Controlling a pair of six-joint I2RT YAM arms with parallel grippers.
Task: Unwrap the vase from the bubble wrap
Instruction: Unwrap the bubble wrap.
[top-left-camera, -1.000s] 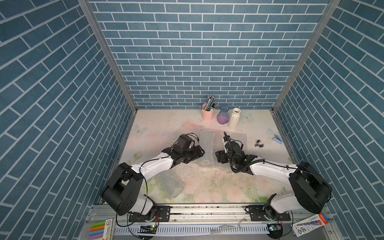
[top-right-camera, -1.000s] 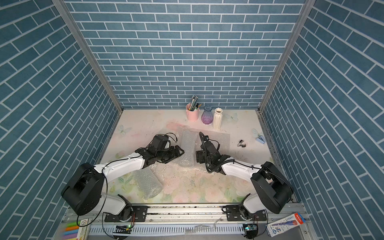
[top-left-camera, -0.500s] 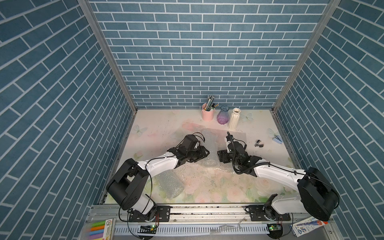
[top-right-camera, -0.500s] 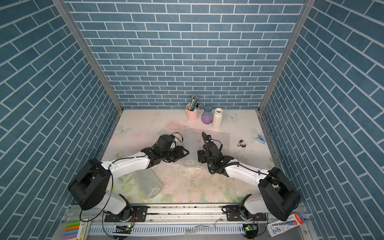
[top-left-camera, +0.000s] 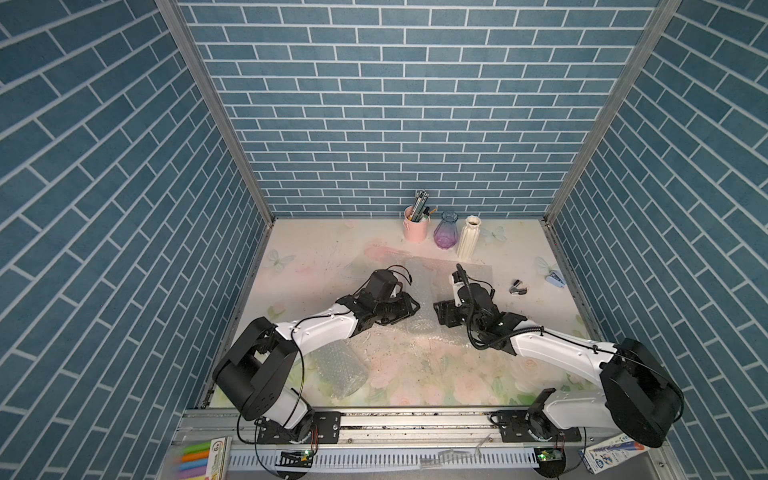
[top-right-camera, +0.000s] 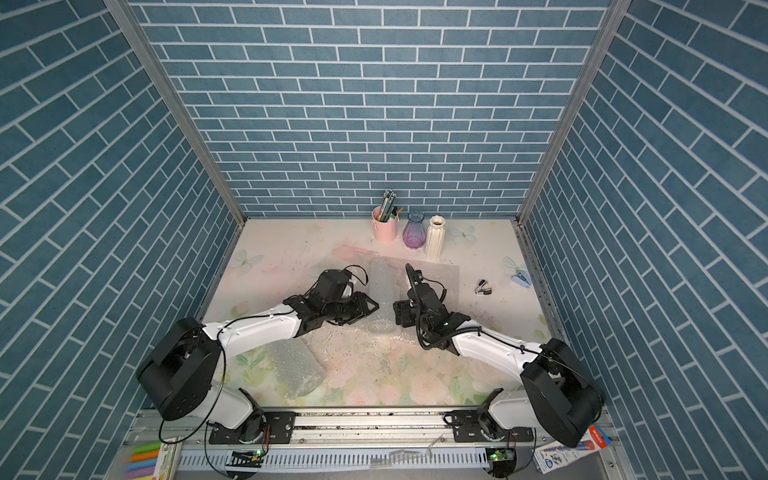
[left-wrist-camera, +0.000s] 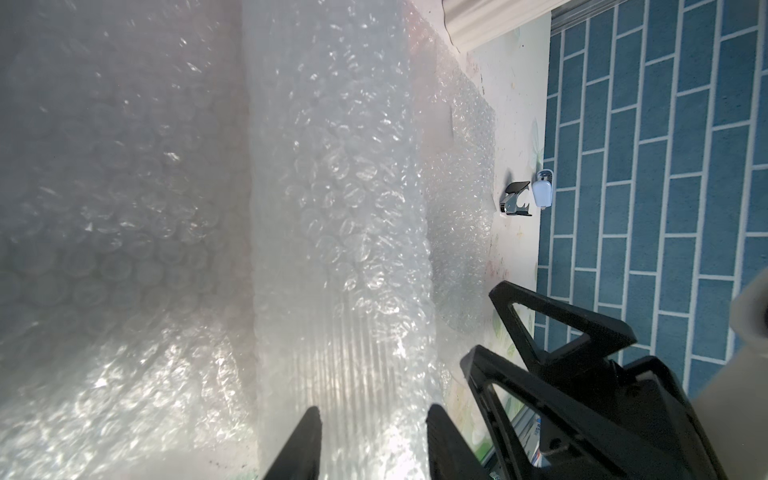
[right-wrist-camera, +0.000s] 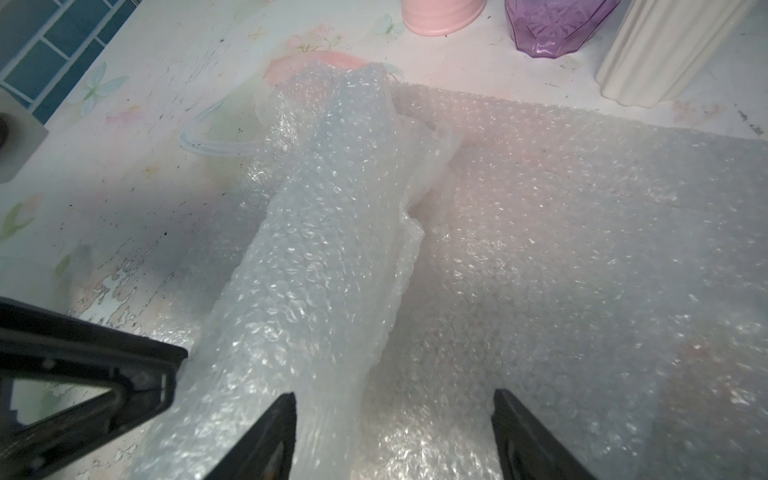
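**Closing in on the roll**

Keeping the vase wrapped: showing only as faint ribbing through the bubble wrap in the left wrist view, lying inside the roll at mid-frame in both top views. Resting that roll on its own loosened sheet, spread flat toward the right of the frame. So partly unrolled, not yet freed.

Narrowing the left gripper since a second ago: then gaping wide beside the roll, now drawing in around the roll's near end, with wrap filling the gap between the fingers. Already biting or merely touching: cannot tell. Holding the right gripper as before, jaws well apart, hovering low over the sheet just right of the roll, one finger brushing its side, gripping nothing.

Probably passing from reaching to grasping: taking hold of the roll from the left in order to turn it and pay out more sheet. Calling for care over slick wrap slipping between the jaws, and over the vase rolling free too fast.

Leaving untouched a second roll at lower left, and a pink cup, a purple vase and a white vase at upper centre.
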